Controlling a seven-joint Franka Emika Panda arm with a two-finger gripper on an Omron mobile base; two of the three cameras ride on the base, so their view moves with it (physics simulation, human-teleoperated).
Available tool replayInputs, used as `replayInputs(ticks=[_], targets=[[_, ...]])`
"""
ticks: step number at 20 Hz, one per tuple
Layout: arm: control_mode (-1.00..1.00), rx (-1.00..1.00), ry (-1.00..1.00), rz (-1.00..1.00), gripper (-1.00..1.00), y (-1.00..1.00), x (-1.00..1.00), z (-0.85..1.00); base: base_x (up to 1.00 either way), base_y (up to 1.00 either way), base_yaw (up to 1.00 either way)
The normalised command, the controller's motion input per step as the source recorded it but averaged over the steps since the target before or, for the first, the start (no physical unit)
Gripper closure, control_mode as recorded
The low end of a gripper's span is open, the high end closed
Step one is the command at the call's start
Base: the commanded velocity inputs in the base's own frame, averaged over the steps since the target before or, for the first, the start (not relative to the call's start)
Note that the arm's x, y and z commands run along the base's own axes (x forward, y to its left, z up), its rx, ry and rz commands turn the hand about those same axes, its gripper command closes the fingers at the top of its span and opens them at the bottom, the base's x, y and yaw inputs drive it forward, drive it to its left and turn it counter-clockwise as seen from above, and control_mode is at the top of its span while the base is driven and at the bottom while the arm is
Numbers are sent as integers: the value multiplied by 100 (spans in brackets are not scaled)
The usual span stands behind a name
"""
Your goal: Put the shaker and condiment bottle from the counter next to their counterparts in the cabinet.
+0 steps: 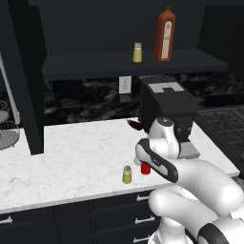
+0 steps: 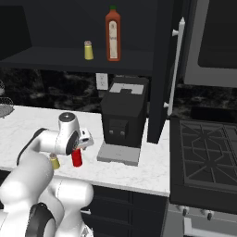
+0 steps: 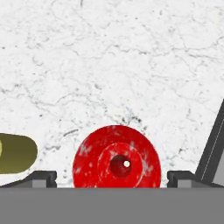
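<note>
A rendered kitchen: marble counter, black wall cabinet, coffee machine, stove

All-red condiment bottle, yellow shaker with brownish-grey cap, on white grey-veined counter

red bottle, yellow shaker upright on counter

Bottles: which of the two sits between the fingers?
The small all-red condiment bottle on the counter; the tall green-capped bottle stands in the cabinet.
</note>
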Motion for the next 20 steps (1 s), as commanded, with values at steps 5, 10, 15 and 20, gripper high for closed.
replayInputs(ticks=[5, 10, 15, 20], targets=[[-100, 0, -1, 0, 100, -3, -2, -41, 0, 0, 0], [-100, 1, 0, 0, 100, -6, -1, -22, 0, 0, 0], [-100, 0, 1, 0, 100, -1, 0, -15, 0, 0, 0], [-100, 6, -10, 5, 100, -12, -15, 20, 0, 0, 0]])
